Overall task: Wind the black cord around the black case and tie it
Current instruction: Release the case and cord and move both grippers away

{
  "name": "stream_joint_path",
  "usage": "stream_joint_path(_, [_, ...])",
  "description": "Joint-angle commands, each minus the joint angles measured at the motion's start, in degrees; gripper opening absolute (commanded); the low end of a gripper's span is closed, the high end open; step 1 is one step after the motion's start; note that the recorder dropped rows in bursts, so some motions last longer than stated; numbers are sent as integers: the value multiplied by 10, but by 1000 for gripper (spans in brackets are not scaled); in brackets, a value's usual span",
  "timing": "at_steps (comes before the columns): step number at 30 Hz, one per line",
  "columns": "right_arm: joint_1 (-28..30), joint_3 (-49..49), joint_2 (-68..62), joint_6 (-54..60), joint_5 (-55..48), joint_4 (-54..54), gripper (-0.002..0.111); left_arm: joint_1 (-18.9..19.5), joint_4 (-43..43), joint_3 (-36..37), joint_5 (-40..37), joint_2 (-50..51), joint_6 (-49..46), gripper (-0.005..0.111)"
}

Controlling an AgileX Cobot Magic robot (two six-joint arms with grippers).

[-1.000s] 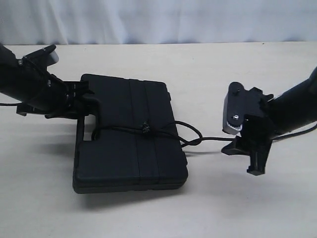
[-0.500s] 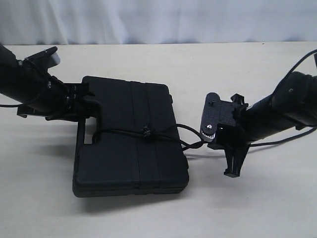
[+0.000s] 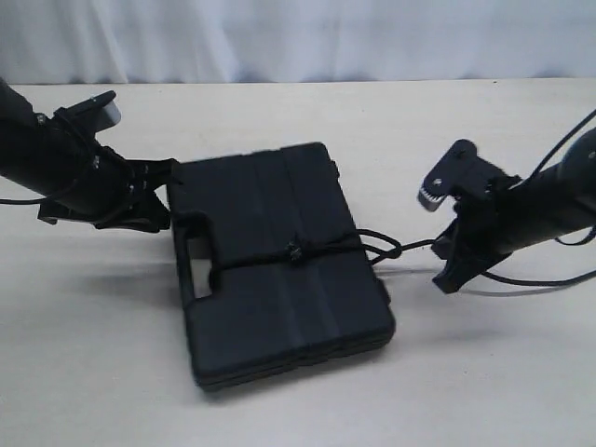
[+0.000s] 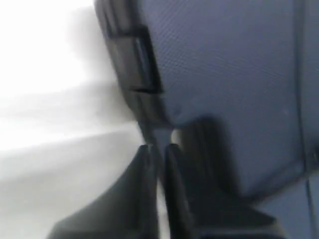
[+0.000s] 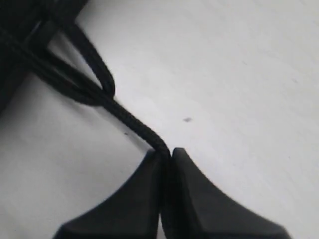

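The black case (image 3: 289, 312) lies flat on the table, turned askew, with its handle slot (image 3: 198, 275) on the left. The black cord (image 3: 326, 247) crosses its lid, with a knot (image 3: 294, 250) in the middle and a loop (image 3: 382, 248) just off the right edge. My left gripper (image 3: 169, 191) is closing beside the case's far left corner; the left wrist view shows its jaws (image 4: 158, 149) with no edge of the case (image 4: 224, 64) between them. My right gripper (image 3: 447, 273) is shut on the cord's free end. In the right wrist view the cord (image 5: 129, 119) runs taut from the gripper (image 5: 167, 152) to the case (image 5: 15, 30).
The table (image 3: 372, 130) is a pale, plain surface with a white curtain (image 3: 298, 37) behind it. The black cord's tail (image 3: 531, 279) trails over the table beside the right arm. Both arms reach in low from the sides.
The case has slid to the right and turned, its near end swinging right. The right gripper has drawn back to the right with the cord, and the left gripper stayed about where it was.
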State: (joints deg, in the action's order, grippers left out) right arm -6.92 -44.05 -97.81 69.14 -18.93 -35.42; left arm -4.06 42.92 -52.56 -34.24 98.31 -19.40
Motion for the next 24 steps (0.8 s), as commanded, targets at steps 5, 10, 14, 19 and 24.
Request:
stream_joint_path(5, [71,1,0,-84,-9,5,4,4,-3,-3,9,-6,-18,0])
stream_joint_path(10, [55,1,-1,-84,-23,2,4,4,-3,-3,9,-6,-18,0])
stream_joint_path(14, [34,1,-8,-84,-35,2,4,4,-3,-3,9,-6,-20,0])
stream_joint_path(19, [15,1,-17,-85,-31,-3,7,4,-3,-3,11,-6,-36,0])
stream_joint_path(24, [16,-13,-4,-165,-42,0,37,4,-3,-4,8,-6,-65,0])
